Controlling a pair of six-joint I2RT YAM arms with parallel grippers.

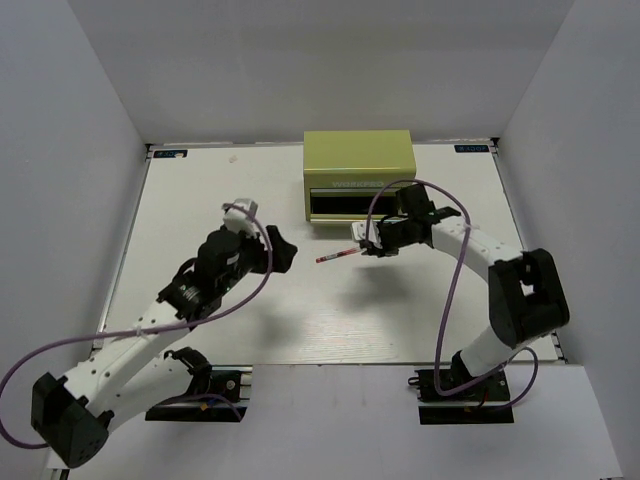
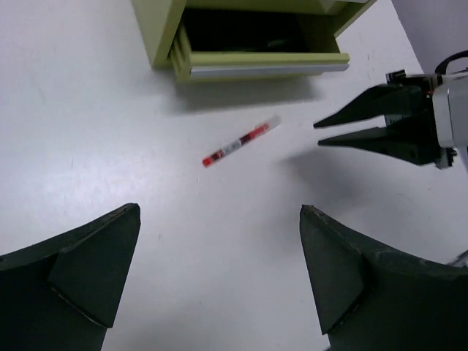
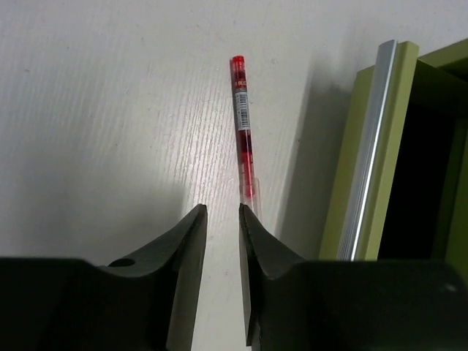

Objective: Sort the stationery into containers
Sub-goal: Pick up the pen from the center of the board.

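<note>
A red-and-white pen (image 1: pixel 336 256) lies flat on the white table in front of the olive-green cabinet (image 1: pixel 358 155). It also shows in the left wrist view (image 2: pixel 241 141) and the right wrist view (image 3: pixel 243 131). My right gripper (image 1: pixel 368 243) is just off the pen's clear end, its jaws a narrow gap apart and holding nothing (image 3: pixel 221 210). The pen's end lies beside the right finger, not between the jaws. My left gripper (image 1: pixel 285 250) is wide open and empty (image 2: pixel 219 212), left of the pen. The other stationery is out of view.
The cabinet's lower drawer (image 2: pixel 256 58) is pulled out, its inside dark; its metal-edged front (image 3: pixel 369 175) is close to the right of my right gripper. White walls enclose the table (image 1: pixel 200 200) on three sides.
</note>
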